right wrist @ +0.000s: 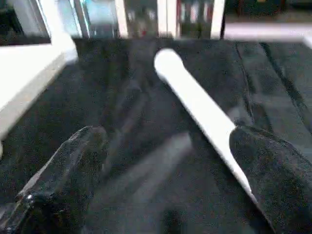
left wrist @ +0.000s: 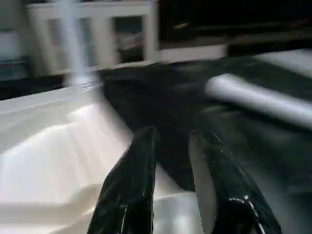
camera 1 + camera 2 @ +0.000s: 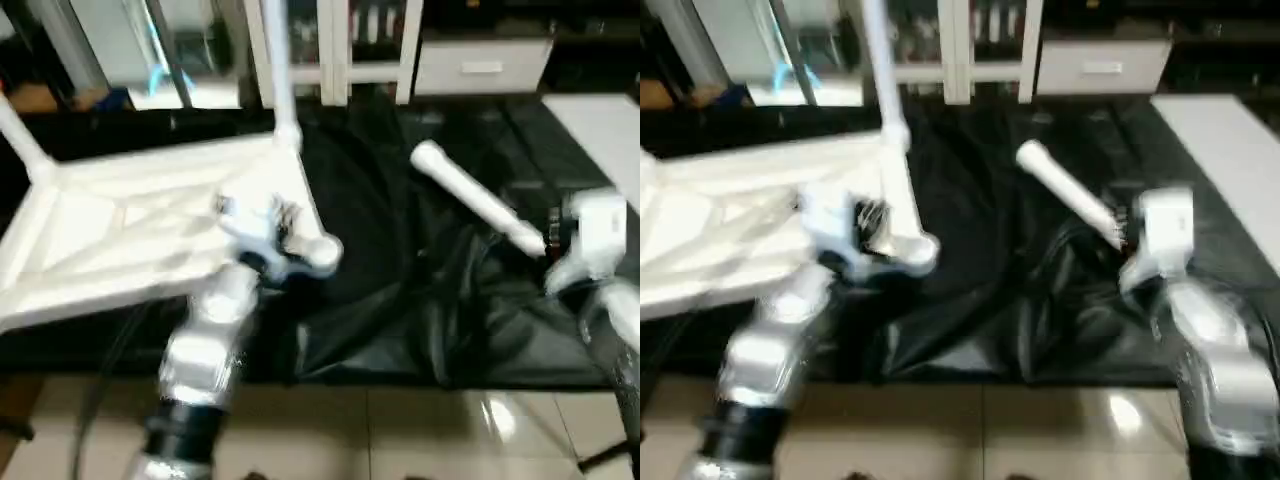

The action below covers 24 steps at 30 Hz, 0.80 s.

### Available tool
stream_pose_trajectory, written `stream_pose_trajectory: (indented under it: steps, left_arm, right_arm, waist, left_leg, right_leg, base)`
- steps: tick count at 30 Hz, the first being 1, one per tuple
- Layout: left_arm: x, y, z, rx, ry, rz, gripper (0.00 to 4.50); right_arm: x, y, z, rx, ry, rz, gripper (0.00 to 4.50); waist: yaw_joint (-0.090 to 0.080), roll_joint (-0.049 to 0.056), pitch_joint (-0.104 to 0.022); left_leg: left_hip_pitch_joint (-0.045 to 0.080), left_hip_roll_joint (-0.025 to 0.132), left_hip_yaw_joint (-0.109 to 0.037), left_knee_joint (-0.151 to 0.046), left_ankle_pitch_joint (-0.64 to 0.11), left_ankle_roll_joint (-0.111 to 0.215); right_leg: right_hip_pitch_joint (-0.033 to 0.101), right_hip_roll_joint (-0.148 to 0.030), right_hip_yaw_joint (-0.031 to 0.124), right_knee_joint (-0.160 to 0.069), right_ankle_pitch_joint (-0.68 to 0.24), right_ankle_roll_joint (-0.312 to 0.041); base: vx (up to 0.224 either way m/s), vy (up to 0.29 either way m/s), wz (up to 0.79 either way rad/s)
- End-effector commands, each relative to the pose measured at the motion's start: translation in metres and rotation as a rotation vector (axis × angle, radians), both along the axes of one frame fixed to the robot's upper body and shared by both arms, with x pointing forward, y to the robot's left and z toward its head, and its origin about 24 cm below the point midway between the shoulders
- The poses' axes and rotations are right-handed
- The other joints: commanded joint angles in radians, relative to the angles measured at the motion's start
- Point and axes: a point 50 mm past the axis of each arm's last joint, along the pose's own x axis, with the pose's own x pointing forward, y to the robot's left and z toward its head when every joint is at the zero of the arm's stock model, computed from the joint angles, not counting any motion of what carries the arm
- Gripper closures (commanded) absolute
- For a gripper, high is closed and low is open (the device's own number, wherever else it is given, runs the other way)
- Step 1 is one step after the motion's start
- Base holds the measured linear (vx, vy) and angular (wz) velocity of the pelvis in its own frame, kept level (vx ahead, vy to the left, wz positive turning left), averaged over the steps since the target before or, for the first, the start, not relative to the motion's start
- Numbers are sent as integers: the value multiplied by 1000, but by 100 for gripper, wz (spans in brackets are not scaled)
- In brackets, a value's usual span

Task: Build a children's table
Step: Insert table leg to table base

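The white plastic table top (image 3: 150, 235) lies upside down on a crumpled black sheet (image 3: 400, 290), its ribbed underside facing up. Two white tube legs already stand in its far corner sockets: one upright leg (image 3: 280, 70) at the corner nearest the sheet's middle, another (image 3: 20, 140) leaning out at the far-left corner. A loose leg (image 3: 475, 200), a smooth round-ended tube, lies on the sheet to the right of the top.

The head views show the top's near-right round socket (image 3: 322, 250) beside the left gripper (image 2: 173, 141). The left wrist view shows this gripper's two glossy black fingers (image 2: 131, 180) a narrow gap apart, poised over the top's edge and gripping nothing. The right wrist view shows the right gripper (image 1: 165, 146) spread wide, its matte black fingers (image 1: 68, 165) on either side of the loose leg's near end, not closed on it; whether one pad touches the tube cannot be told. Beyond the sheet, behind the top, stands a white glass-door cabinet (image 3: 340, 40); a flat white board (image 3: 1230, 150) lies at the sheet's right edge.
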Motion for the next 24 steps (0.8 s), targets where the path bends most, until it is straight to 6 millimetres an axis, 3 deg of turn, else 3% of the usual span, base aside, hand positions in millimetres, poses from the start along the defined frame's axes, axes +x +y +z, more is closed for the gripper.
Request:
stream_pose_trajectory:
  steps: [1,2,3,4,5,6,7,8,9,10,11,12,13,14,15,16,17,18,19,20,21,22,23,24]
  left_arm:
    - [1,13,6,-4,-30,53,324]
    - [2,13,7,1,-35,58,324]
    - [2,14,8,5,-44,61,324]
    - [2,14,8,6,-50,61,324]
    - [2,14,9,6,-54,62,324]
    - [2,14,10,11,-62,65,324]
    - [2,14,11,9,-62,66,324]
    - [2,14,11,9,-62,66,324]
    - [1,14,11,8,-62,65,324]
    - [1,14,11,9,-61,66,324]
    - [1,14,10,10,-60,65,324]
    - [1,14,10,10,-59,65,324]
    - [0,14,10,10,-59,66,324]
    - [0,14,10,11,-59,67,324]
    - [0,14,10,11,-58,67,324]
    - [0,14,9,13,-58,69,324]
    - [0,14,9,13,-58,69,324]
    - [0,14,9,15,-58,70,324]
    - [-1,15,9,15,-59,72,324]
    - [-1,15,9,14,-59,72,324]
    - [-1,15,9,14,-59,73,324]
    - [-1,15,9,17,-59,72,324]
    - [-1,15,9,19,-59,71,324]
    - [-1,14,8,22,-56,68,324]
  right_arm:
    - [1,13,7,20,-19,46,5]
    - [1,14,7,18,-15,49,5]
    - [2,15,6,10,-10,56,5]
    - [2,16,6,8,-8,58,5]
    - [3,16,7,8,-10,56,5]
    - [5,16,8,9,-10,49,5]
    - [6,15,9,6,-12,47,5]
    - [7,14,9,4,-12,46,5]
    - [8,13,10,3,-12,46,5]
    - [8,13,11,-8,-22,55,5]
    - [8,13,11,-10,-21,60,5]
    - [9,12,12,-15,-18,67,5]
    - [9,12,13,-19,-16,71,5]
    - [9,12,13,-19,-16,71,5]
    - [9,12,13,-19,-16,71,5]
    - [9,11,14,-22,-17,73,5]
    - [9,11,14,-23,-17,73,5]
    - [9,12,14,-30,-17,79,5]
    - [9,13,14,-35,-19,87,5]
    - [9,13,14,-35,-19,88,5]
    - [9,14,15,-37,-20,94,5]
    - [9,14,14,-39,-19,100,5]
    - [9,15,14,-39,-17,103,5]
    - [9,14,14,-37,-13,98,5]
  waist:
    - [10,-49,-38]
    - [-5,-34,-32]
    - [-23,-31,-33]
    - [-21,-29,-29]
    - [-28,-25,-12]
    - [-60,2,12]
    - [-52,8,18]
    - [-36,-5,31]
    - [-20,23,24]
    - [-44,-21,9]
    - [-47,-59,5]
    - [0,-67,-28]
    - [-11,-87,-22]
    - [-11,-80,-22]
    - [-11,-76,-21]
    - [-14,-53,-21]
    - [-12,-27,-21]
    - [-37,54,-45]
    - [-82,57,-28]
    - [-110,66,-57]
    - [-118,51,-70]
    - [-122,35,-71]
    - [-133,23,-66]
    - [-137,10,-52]
  left_leg:
    - [-18,-2,6,-26,-96,-69]
    - [4,3,8,-34,-191,-87]
    - [51,-3,34,-16,-245,-96]
    - [95,-8,42,-34,-301,-87]
    - [126,11,33,-51,-361,-95]
    - [208,129,-30,-159,-700,-68]
    - [164,191,-55,-240,-804,-51]
    - [90,197,-63,-307,-912,-21]
    - [109,185,-38,-296,-926,1]
    - [157,116,-4,-184,-811,8]
    - [145,12,36,-61,-618,-14]
    - [-19,-39,-2,133,-134,27]
    - [-64,-52,-17,144,-62,53]
    - [-62,-58,-16,129,-4,58]
    - [-50,-60,-13,106,40,68]
    - [-58,-54,-10,53,117,104]
    - [-48,-37,-15,15,132,110]
    - [55,39,-60,-78,89,105]
    - [96,99,-143,-119,-73,162]
    - [179,139,-225,-137,-290,322]
    - [198,149,-238,-129,-285,371]
    - [202,140,-222,-113,-193,423]
    - [185,120,-203,-123,-63,452]
    - [151,103,-163,-143,3,442]
  right_leg:
    - [86,-74,59,-188,-587,244]
    - [76,-69,50,-204,-791,203]
    - [44,-19,63,-234,-878,192]
    - [49,18,61,-236,-861,122]
    - [31,31,38,-235,-829,87]
    - [17,37,-49,-160,-607,12]
    - [81,-1,-44,-52,-466,-4]
    - [167,-29,-28,71,-234,-9]
    - [159,-29,-21,80,-213,-12]
    - [138,-54,51,-31,-474,-3]
    - [131,-53,73,-177,-784,29]
    - [243,-140,169,-218,-939,28]
    - [252,-103,167,-205,-732,-10]
    - [253,-88,149,-208,-637,-47]
    - [244,-73,146,-220,-578,-88]
    - [259,-54,119,-236,-475,-153]
    - [257,-52,101,-242,-453,-159]
    - [241,0,13,-215,-298,-56]
    - [189,37,-22,-126,-270,-23]
    - [94,45,-17,23,-252,17]
    - [66,29,-2,47,-220,46]
    - [23,13,13,69,-142,118]
    - [1,7,23,83,-84,159]
    - [-1,1,34,71,-12,149]
  base:
    - [-73,-141,-17]
    - [-73,-141,-17]
    - [-57,-97,-21]
    - [-82,-36,-39]
    - [-82,-36,-39]
    - [-53,8,-64]
    - [-58,13,-76]
    - [-58,13,-76]
    - [-17,-42,-40]
    - [93,-101,-21]
    - [93,-101,-21]
    - [128,-65,-9]
    - [153,-49,20]
    - [153,-49,20]
    - [149,-45,24]
    - [186,1,20]
    - [186,1,20]
    - [243,43,10]
    - [261,67,-7]
    - [261,67,-7]
    - [264,45,-4]
    - [249,24,4]
    - [249,24,4]
    - [219,-3,-2]
